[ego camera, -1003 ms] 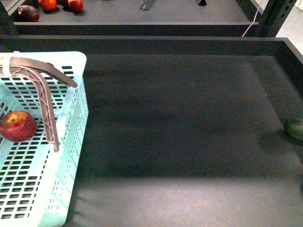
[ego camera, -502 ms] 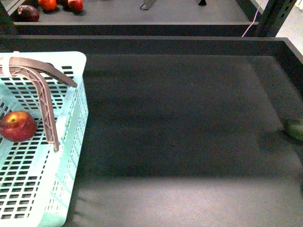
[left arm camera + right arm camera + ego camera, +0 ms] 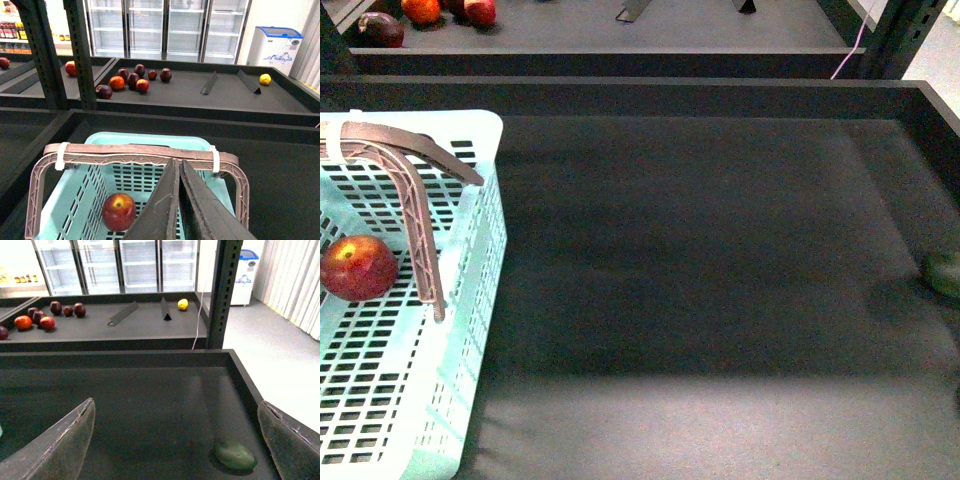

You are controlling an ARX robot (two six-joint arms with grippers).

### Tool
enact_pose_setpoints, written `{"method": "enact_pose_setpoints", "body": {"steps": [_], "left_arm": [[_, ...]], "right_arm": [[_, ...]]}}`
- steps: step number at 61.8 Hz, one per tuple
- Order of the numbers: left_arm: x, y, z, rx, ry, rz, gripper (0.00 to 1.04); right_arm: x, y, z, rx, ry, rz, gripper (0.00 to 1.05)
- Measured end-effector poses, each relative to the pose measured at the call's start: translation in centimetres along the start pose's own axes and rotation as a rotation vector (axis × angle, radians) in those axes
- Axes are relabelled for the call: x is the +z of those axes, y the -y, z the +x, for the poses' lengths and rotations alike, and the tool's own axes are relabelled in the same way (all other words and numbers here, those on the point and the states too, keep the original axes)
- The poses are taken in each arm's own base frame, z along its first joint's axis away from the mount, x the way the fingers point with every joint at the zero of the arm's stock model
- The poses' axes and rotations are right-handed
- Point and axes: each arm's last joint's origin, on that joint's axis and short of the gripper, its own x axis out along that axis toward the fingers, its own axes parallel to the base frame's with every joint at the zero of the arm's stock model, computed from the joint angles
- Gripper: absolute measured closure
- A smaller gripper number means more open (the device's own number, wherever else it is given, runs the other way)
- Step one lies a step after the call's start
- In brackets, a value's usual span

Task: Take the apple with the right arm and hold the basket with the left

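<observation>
The pale aqua basket [image 3: 470,125] stands at the left of the dark tray, its two brown-mauve handles [image 3: 415,200] folded together across it. The red apple [image 3: 358,268] lies inside on the basket floor. In the left wrist view the basket [image 3: 145,138] is below my left gripper [image 3: 177,164], which is shut and empty, its tips just above the near side of the handles [image 3: 135,152] and to the right of the apple [image 3: 119,211]. My right gripper [image 3: 176,406] is open and empty over the tray's right part. Neither arm shows in the front view.
A dull green round thing [image 3: 235,455] lies by the tray's right wall [image 3: 945,272]. Raised dark walls ring the tray [image 3: 620,95]. A back bin holds several small fruits [image 3: 130,80] and a yellow one [image 3: 183,304]. A black upright post [image 3: 222,295] stands at the far right corner.
</observation>
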Motion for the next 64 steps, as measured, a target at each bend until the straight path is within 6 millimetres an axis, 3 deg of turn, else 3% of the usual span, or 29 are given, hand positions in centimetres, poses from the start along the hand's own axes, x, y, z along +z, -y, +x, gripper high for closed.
{"method": "enact_pose_setpoints", "body": {"steps": [22,53,64], "left_arm": [[0.00,0.00,0.00,0.000,0.000,0.000,1.01],[0.01,0.00,0.00,0.000,0.000,0.000,0.08],[0.00,0.00,0.00,0.000,0.000,0.002,0.07]], "right_arm": [[0.00,0.00,0.00,0.000,0.000,0.000,0.09],[0.00,0.00,0.00,0.000,0.000,0.000,0.09],[0.00,0.00,0.00,0.000,0.000,0.000,0.09]]}}
